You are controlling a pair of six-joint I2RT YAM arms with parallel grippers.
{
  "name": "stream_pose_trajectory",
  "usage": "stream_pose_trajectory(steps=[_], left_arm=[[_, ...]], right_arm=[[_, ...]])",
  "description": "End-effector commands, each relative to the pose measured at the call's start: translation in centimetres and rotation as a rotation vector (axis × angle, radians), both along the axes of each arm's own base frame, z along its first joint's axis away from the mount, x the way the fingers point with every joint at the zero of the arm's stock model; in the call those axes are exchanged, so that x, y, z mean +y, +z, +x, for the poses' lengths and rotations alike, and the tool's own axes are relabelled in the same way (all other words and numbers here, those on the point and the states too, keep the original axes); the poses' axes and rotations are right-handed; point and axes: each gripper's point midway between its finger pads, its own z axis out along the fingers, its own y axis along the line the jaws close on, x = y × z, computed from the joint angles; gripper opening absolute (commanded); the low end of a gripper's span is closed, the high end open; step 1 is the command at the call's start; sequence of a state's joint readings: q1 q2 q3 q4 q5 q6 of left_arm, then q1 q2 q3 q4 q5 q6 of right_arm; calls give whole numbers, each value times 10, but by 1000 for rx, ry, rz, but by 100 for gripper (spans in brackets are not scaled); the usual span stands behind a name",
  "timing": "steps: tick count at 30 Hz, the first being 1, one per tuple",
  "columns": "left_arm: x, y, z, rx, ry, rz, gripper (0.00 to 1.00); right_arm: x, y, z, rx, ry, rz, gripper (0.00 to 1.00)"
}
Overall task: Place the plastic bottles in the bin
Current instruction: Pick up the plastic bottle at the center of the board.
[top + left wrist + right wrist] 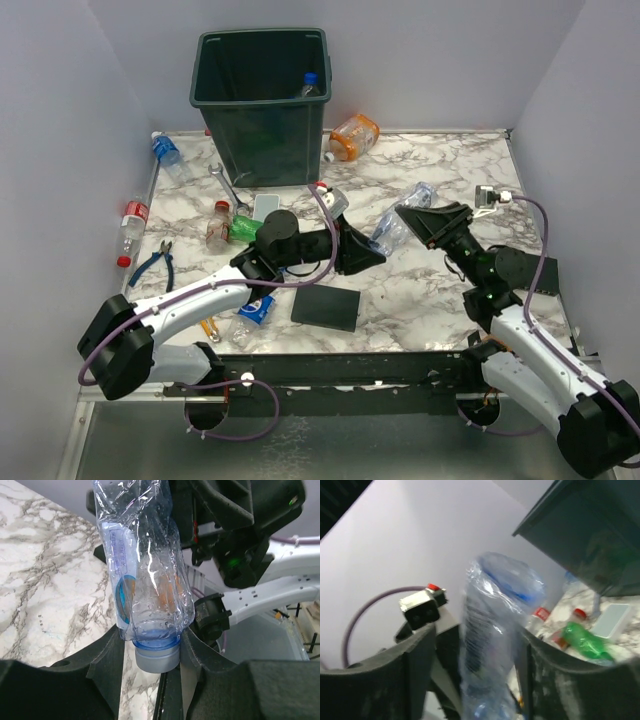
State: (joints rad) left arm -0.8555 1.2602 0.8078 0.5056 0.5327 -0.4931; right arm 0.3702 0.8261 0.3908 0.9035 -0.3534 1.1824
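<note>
Marble table (440, 170) before bin (262, 100): seemingly a handover, crushed bottle (395, 225) clamped by left gripper (152, 650), right gripper (477, 640) of unclear closure; next, likely one release, then binward.

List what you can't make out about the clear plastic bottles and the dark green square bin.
Top view: the near wall and shadow of the dark green square plastic bin hide its bottom; only one clear bottle top shows.
Right wrist view: blur hides whether the right gripper touches the crushed clear plastic bottle.
Top view: the left arm covers part of a blue-labelled bottle.
</note>
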Motion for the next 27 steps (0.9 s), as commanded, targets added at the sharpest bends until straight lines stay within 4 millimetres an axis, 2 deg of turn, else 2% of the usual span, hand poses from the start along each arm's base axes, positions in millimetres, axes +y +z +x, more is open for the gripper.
stream_pose_trajectory(steps=[1, 2, 3, 4, 5, 8, 10, 14, 16, 21, 23, 27], left_arm=[[2, 8, -1, -94, 21, 32, 0], [5, 9, 3, -113, 52, 54, 0], [8, 11, 9, -143, 85, 78, 0], [12, 11, 16, -171, 124, 108, 0], [16, 14, 19, -197, 146, 132, 0], [27, 18, 31, -298, 199, 220, 0], [38, 19, 39, -394, 239, 302, 0], [63, 14, 54, -689, 298, 515, 0], [74, 10, 56, -863, 301, 617, 0], [94, -21, 53, -1369, 164, 933, 0], [96, -28, 50, -1525, 109, 1019, 0], [94, -25, 44, -1799, 85, 1097, 0]], right_arm=[[5, 19, -12, -56, 10, -113, 79], [4, 21, -12, -49, -8, -151, 92], [2, 20, -12, -32, -26, -200, 99], [-2, 24, -15, -41, -49, -248, 100], [-5, 17, -15, -7, -65, -312, 100], [-19, 18, -24, -15, -129, -466, 100], [-34, 24, -30, -23, -192, -579, 100], [-67, 36, -39, -30, -316, -800, 100], [-76, 45, -44, -47, -339, -862, 100], [-73, 63, -55, -103, -270, -964, 100], [-65, 59, -53, -88, -204, -996, 100], [-38, 48, -51, -85, -28, -989, 100]])
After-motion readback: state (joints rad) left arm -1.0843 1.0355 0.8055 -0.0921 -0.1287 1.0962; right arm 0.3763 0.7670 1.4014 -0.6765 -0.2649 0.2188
